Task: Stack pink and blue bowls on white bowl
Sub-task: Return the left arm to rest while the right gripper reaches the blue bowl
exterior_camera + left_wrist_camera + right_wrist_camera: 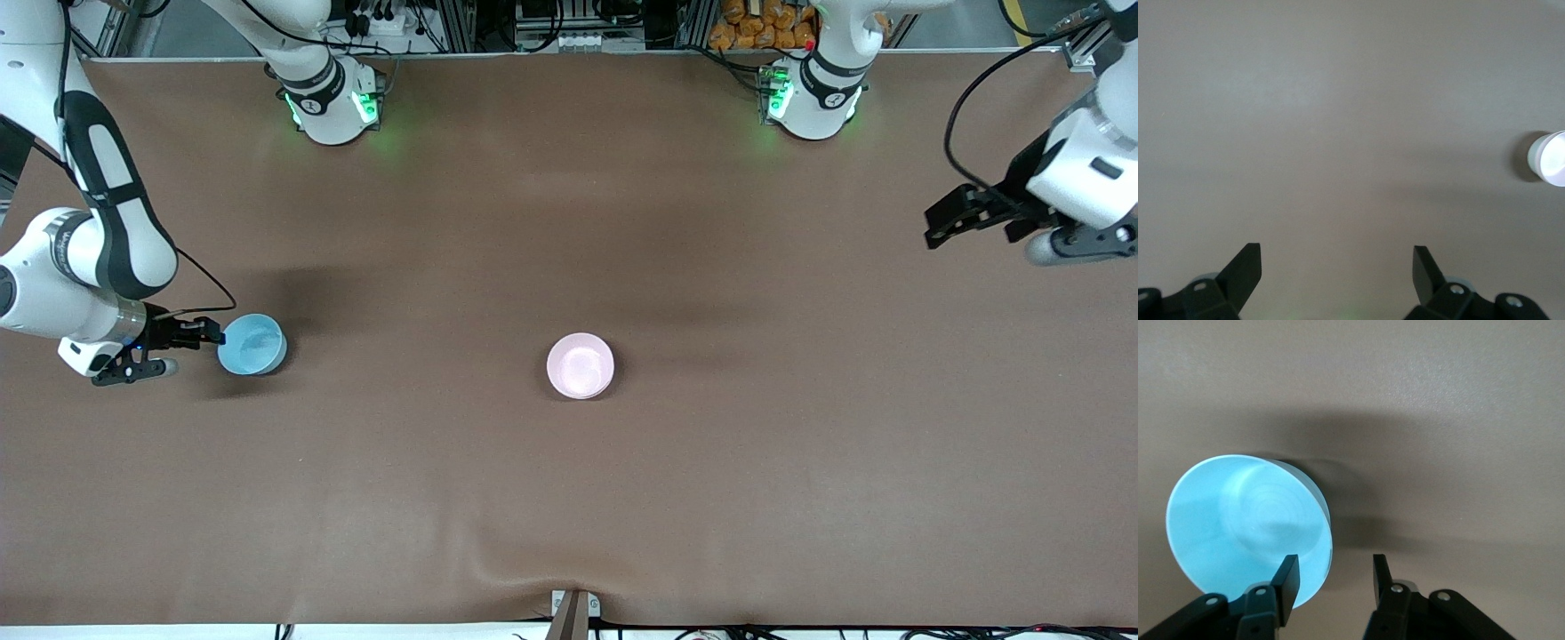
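Right gripper: the right gripper (216,332) is down at the right arm's end of the table, its fingertips at the rim of the blue bowl (252,344). In the right wrist view the right gripper (1333,572) has one finger (1288,577) inside the bowl and the other outside the wall, the gap between them about half open, with the rim of the blue bowl (1248,530) sitting between. Whether the pads are pressing on the wall, the pictures do not settle.

Blue bowl: mouth up but tilted, the side at the fingers raised a little; it sits at the right arm's end of the table, well apart from the other bowl.

Pink bowl: the pink bowl (581,365) stands upright on the brown table (569,222) near its middle, nothing touching it. Whether a white bowl sits under it cannot be told from above. The left wrist view catches a pale bowl (1550,157) at the edge of its picture, well clear of that gripper.

Left gripper: the left gripper (935,224) hangs in the air over the left arm's end of the table and is moving. From its own wrist camera the left gripper (1337,263) is spread wide, with bare tabletop between the two fingers and nothing held.
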